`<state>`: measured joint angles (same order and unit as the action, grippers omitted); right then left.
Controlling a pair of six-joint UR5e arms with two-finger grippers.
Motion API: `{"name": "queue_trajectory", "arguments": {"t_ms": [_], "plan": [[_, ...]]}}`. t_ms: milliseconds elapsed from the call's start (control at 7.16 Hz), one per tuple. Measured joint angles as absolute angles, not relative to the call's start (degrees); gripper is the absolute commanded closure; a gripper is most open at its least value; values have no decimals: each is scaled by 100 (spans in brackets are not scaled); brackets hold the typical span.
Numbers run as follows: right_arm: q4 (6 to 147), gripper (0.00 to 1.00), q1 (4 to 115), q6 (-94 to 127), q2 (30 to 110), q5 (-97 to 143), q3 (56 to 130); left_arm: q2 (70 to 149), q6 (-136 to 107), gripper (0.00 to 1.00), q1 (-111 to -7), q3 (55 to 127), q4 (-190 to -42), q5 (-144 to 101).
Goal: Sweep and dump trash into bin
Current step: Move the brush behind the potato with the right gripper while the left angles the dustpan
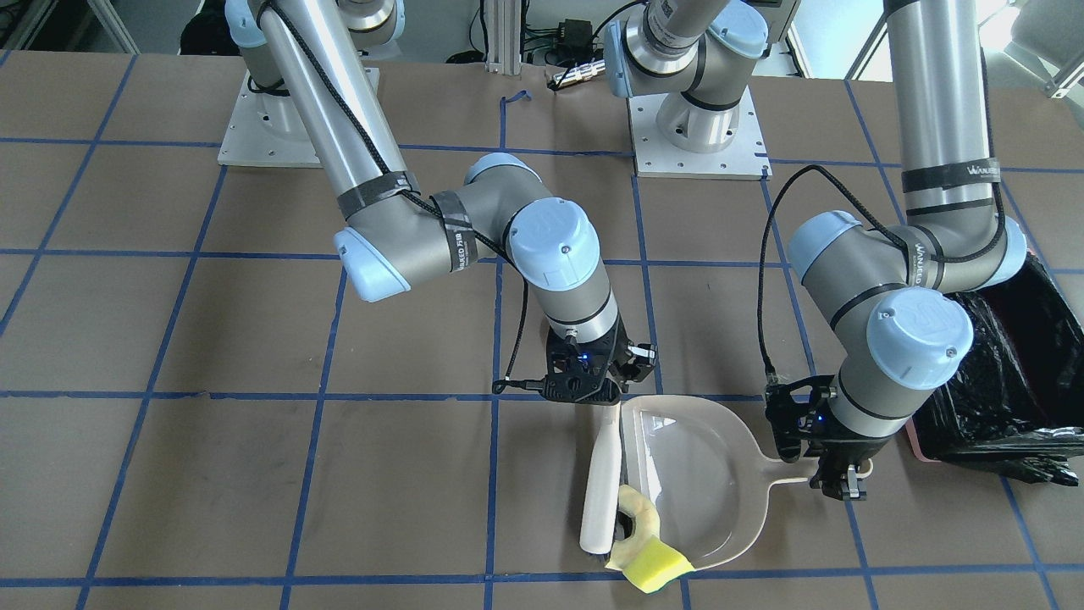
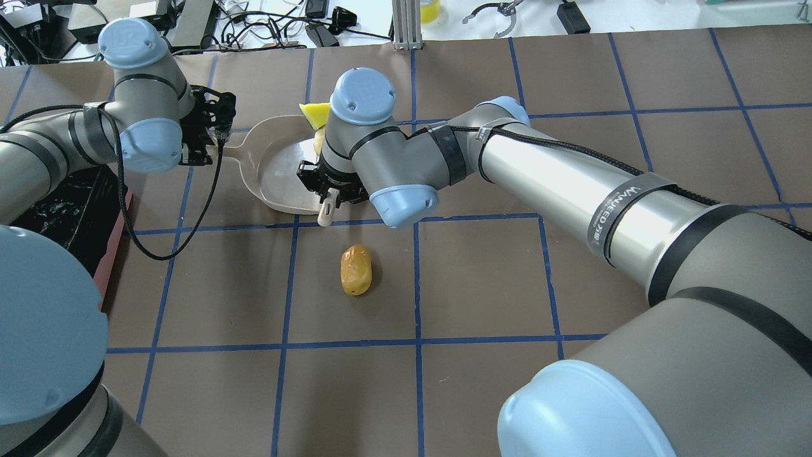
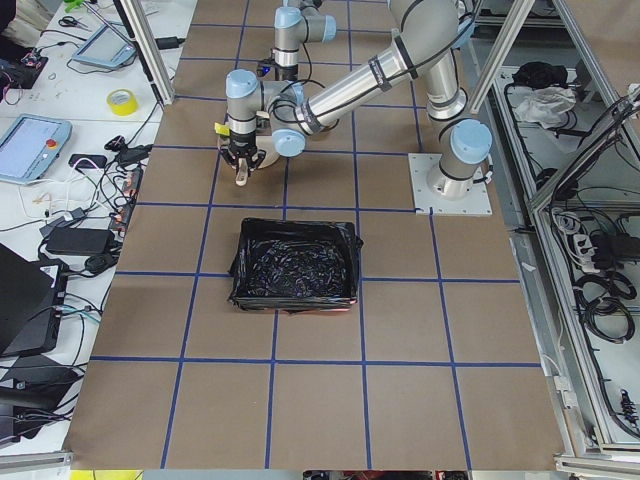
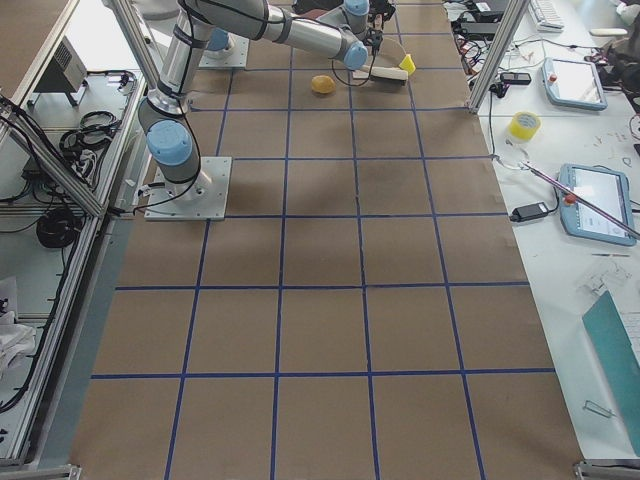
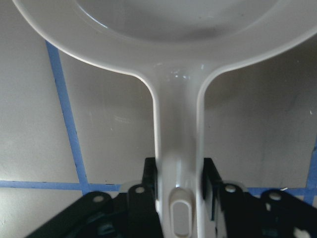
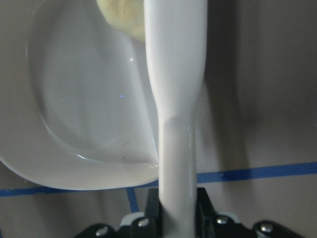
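Overhead exterior shows the lump point(image 2: 356, 270) loose on the bench point(image 2: 507, 285), with wedge point(image 2: 315, 114) and crescent point(image 1: 639, 512) at the lip of the pan point(image 2: 282, 168). Right claw point(image 6: 178, 208) grips the brush point(image 6: 176, 74) and left claw point(image 5: 179, 186) grips the pan; best to sweep low with the pan flat.

Silver tubes, grey joints, pale blue caps point(image 1: 919, 332)
The left arm point(image 1: 936, 85) and right arm point(image 1: 318, 85) carry braided black cables point(image 1: 763, 280) strapped under black bands point(image 1: 950, 176) with white lettering; the black left pincer point(image 1: 838, 490) and right pincer point(image 1: 603, 398) each show a blue light; base plates point(image 1: 745, 161) are flat white squares.
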<state>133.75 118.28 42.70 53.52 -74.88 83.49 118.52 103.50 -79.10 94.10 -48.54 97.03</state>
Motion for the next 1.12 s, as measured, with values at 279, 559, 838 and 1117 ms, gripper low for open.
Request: {"name": "queue_trajectory", "arguments": {"t_ms": [279, 559, 838, 1117], "plan": [[13369, 100, 12067, 4652, 5218, -7488, 8103, 11830, 10370, 100, -7910, 9413, -4859, 9705], [13363, 100, 12337, 5069, 5194, -7496, 8001, 11829, 10374, 100, -7910, 9412, -4860, 9707], [13220, 100, 12536, 5286, 5245, -7563, 7939, 11830, 10381, 100, -7904, 9405, -4860, 9707], [12638, 100, 12516, 4991, 5501, -7729, 7973, 11821, 10393, 100, -7903, 9406, -4860, 9705]]}}
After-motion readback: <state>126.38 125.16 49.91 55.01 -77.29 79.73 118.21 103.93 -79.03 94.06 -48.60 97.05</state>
